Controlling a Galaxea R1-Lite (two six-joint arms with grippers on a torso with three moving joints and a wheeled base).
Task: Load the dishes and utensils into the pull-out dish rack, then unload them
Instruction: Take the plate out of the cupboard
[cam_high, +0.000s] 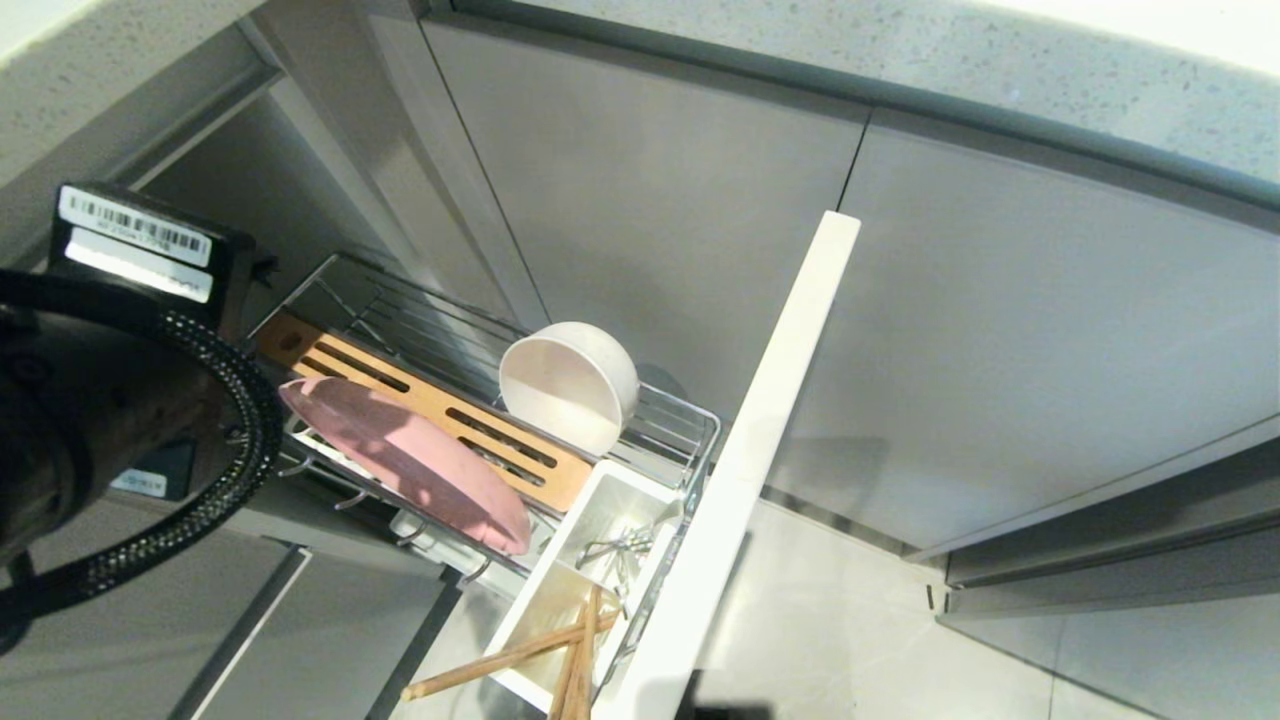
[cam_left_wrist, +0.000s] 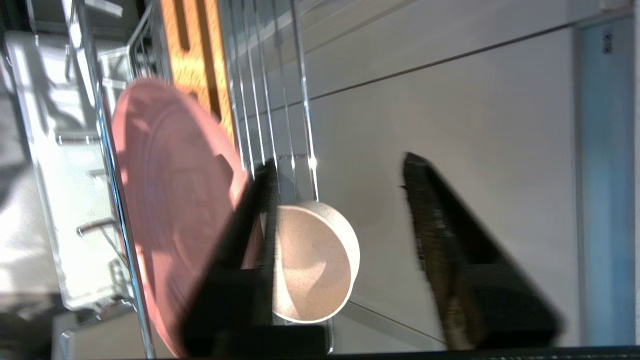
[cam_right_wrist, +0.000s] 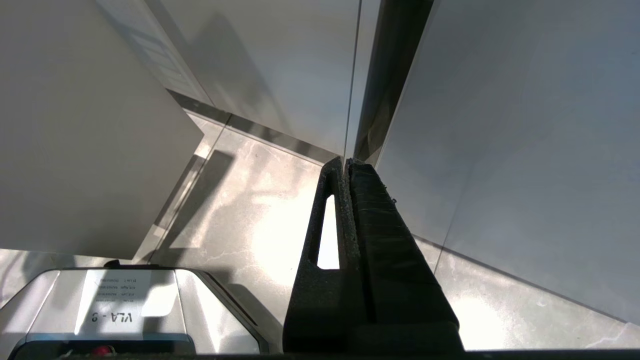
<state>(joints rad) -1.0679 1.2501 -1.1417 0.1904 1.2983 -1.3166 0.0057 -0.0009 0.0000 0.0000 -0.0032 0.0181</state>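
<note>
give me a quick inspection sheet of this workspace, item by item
surface: pull-out dish rack drawn out from the cabinets, slotted wooden board inside
job's things: pink plate standing on edge in the prongs; white bowl tipped on its side on the wires; chopsticks and metal spoon in the white utensil tub
clutter: nothing seen
grippers: left gripper open, fingers apart beside the plate, holding nothing; right gripper shut, parked over the floor
cables: black braided cable looping off the left arm
surroundings: grey cabinet doors, speckled countertop, pale tiled floor
</note>
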